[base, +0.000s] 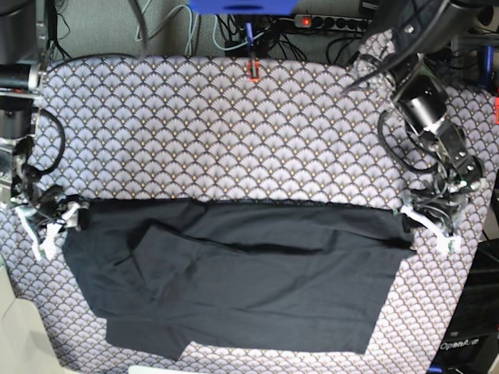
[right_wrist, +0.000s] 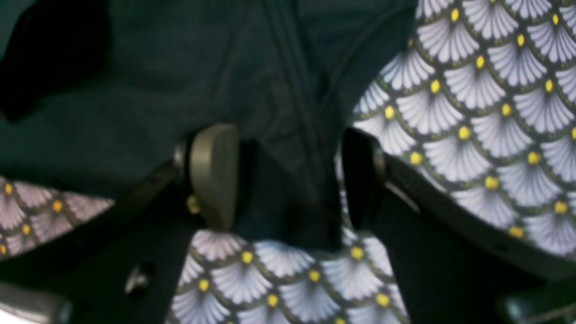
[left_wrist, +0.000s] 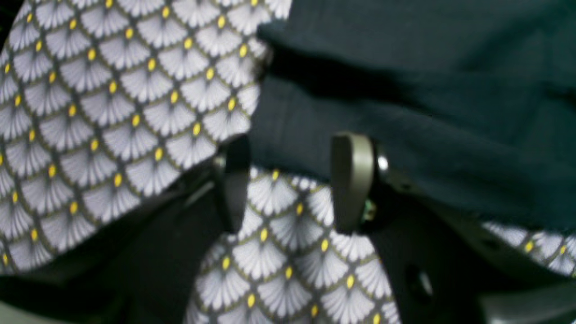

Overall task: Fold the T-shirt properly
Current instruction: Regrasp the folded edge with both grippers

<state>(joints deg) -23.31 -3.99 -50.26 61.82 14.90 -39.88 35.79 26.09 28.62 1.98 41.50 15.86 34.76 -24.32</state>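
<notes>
The black T-shirt [base: 249, 273] lies spread and wrinkled across the near half of the table, its far edge a straight fold. In the base view my right gripper [base: 66, 216] sits at the shirt's far left corner and my left gripper [base: 407, 216] at its far right corner. My left gripper [left_wrist: 294, 141] is open low over the cloth. Patterned tablecloth [left_wrist: 279, 216] shows between its fingers, and the shirt's edge [left_wrist: 405, 148] lies between the tips. My right gripper [right_wrist: 288, 135] stands wide open with a bunched fold of the shirt [right_wrist: 288, 198] lying loosely between its fingers.
The grey scallop-print tablecloth [base: 234, 132] covers the whole table. Cables, a power strip [base: 335, 22] and a blue block [base: 242, 6] sit behind the far edge, with a small red item [base: 254, 70] at the back middle. The table's side edges run close to both grippers.
</notes>
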